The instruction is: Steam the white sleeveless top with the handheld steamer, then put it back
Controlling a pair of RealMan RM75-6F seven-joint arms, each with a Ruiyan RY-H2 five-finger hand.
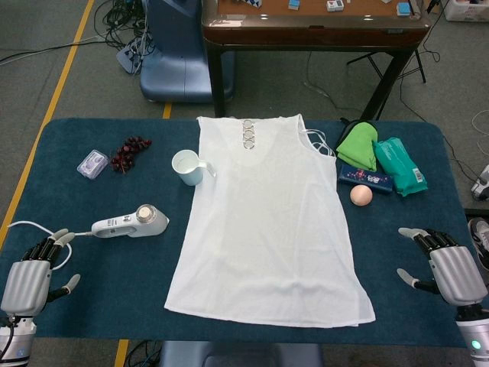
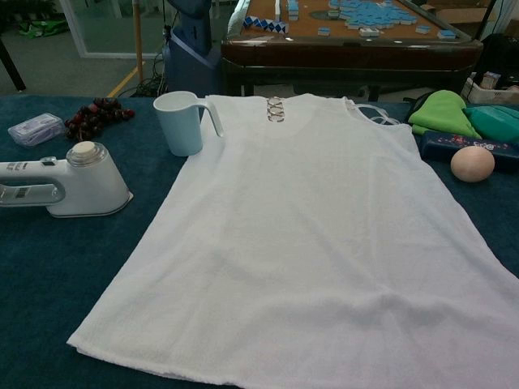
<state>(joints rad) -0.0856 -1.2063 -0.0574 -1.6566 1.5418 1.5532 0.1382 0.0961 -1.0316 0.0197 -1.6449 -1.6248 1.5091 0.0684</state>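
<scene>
The white sleeveless top (image 1: pixel 267 222) (image 2: pixel 308 235) lies flat in the middle of the blue table (image 1: pixel 84 199), neckline at the far side. The white handheld steamer (image 1: pixel 131 222) (image 2: pixel 69 186) rests on the cloth to the left of the top, its cord trailing toward the left edge. My left hand (image 1: pixel 34 271) hovers at the near left corner, just left of the steamer's handle, open and holding nothing. At the near right edge my right hand (image 1: pixel 443 264) is open too, apart from the top. Neither hand shows in the chest view.
A pale blue cup (image 1: pixel 188 167) (image 2: pixel 182 121) stands at the top's left shoulder. Dark grapes (image 1: pixel 127 152) and a small clear box (image 1: pixel 92 164) lie far left. A green cloth (image 1: pixel 358 145), teal packet (image 1: pixel 401 165), blue box (image 1: pixel 365 178) and peach ball (image 1: pixel 361 195) sit right. A wooden table (image 1: pixel 313 30) stands behind.
</scene>
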